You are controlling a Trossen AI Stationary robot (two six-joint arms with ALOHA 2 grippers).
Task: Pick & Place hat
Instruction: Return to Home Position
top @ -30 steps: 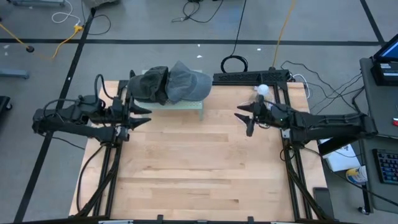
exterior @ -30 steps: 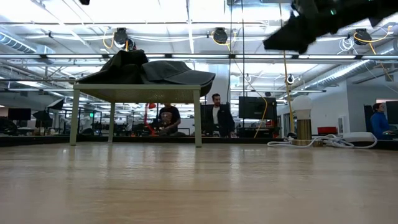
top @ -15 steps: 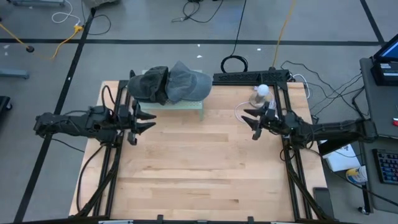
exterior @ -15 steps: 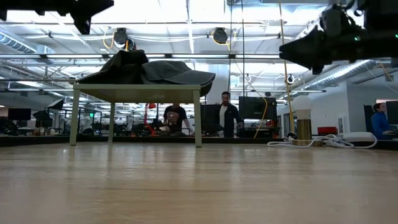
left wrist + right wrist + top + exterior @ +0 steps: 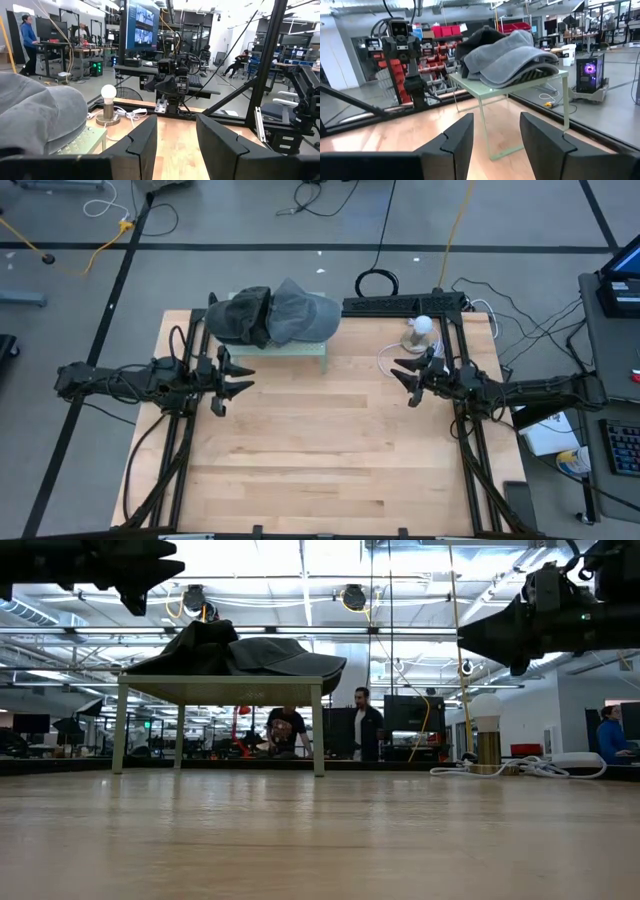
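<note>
A grey cap (image 5: pixel 303 312) and a dark hat (image 5: pixel 240 316) lie side by side on a small pale green stand (image 5: pixel 318 349) at the table's far edge. The low view shows them on the stand top (image 5: pixel 280 654), and the right wrist view shows them too (image 5: pixel 512 56). My left gripper (image 5: pixel 238 381) hovers open in the air, near and left of the stand. The grey cap (image 5: pixel 40 112) sits beside it in the left wrist view. My right gripper (image 5: pixel 402 374) hovers open to the stand's right, its fingers pointing toward the stand.
A small bulb lamp (image 5: pixel 421 330) with a white cord (image 5: pixel 520 768) stands at the far right of the table. Bare wood (image 5: pixel 320 450) fills the middle and near part of the table. People stand in the room beyond (image 5: pixel 365 725).
My left gripper has moved toward the table's right and a little nearer, and has come down into the low view. My right gripper has drawn back toward the right edge and come lower. Both stay open. The hats have not moved.
</note>
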